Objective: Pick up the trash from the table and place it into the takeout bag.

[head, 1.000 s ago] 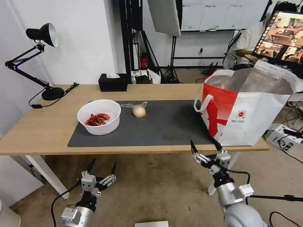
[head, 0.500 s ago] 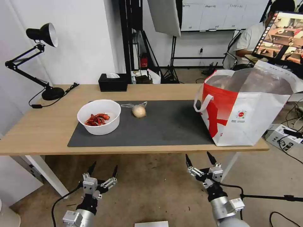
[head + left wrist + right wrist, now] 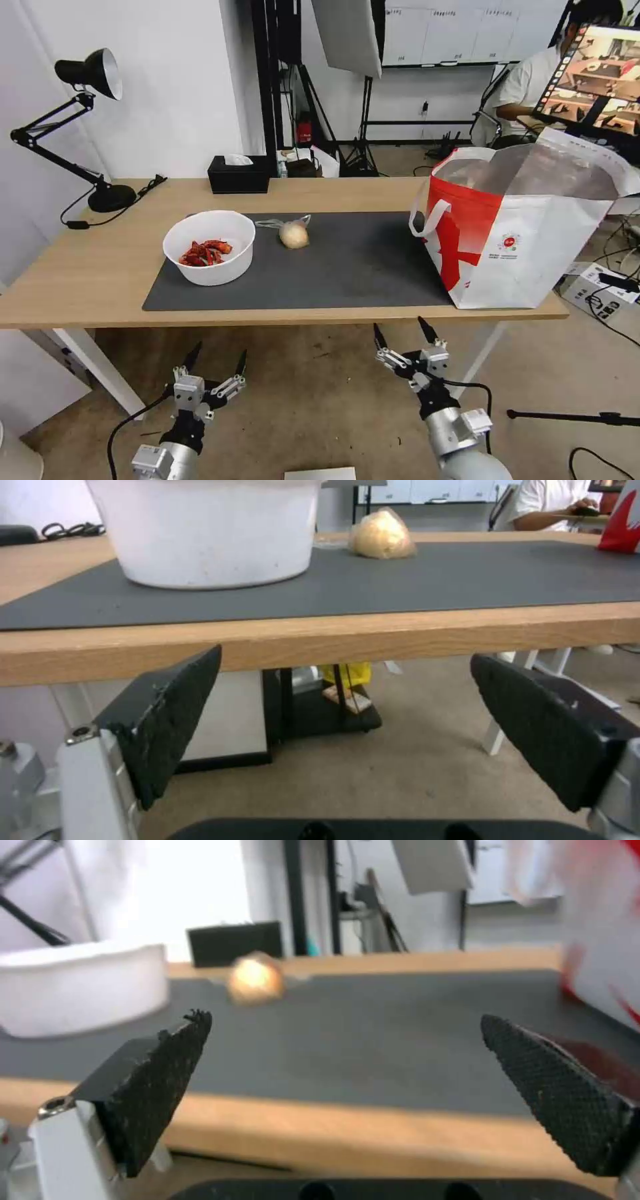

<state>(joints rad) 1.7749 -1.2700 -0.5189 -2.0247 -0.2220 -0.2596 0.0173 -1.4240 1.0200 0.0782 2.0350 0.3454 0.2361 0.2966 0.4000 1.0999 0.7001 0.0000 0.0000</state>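
Observation:
On the table [image 3: 80, 280], the white bowl [image 3: 209, 247] of red scraps sits at the left end of the dark grey mat [image 3: 347, 267]. Just right of it lies the clear bag with a beige lump [image 3: 293, 234]. The takeout bag [image 3: 520, 230] stands open at the table's right end. My left gripper [image 3: 219, 357] hangs open below the table's front edge, under the bowl [image 3: 207, 530]. My right gripper [image 3: 402, 331] is open below the front edge, left of the takeout bag, facing the beige lump [image 3: 255, 980].
A black desk lamp [image 3: 87, 73] and its cable occupy the table's back left. A black tissue box [image 3: 239, 173] sits at the back edge. White table legs [image 3: 100, 370] stand beneath. A person sits at a monitor behind the bag.
My right gripper has dropped from the table's front edge by the takeout bag, moving down and to the left. The left gripper has sunk slightly.

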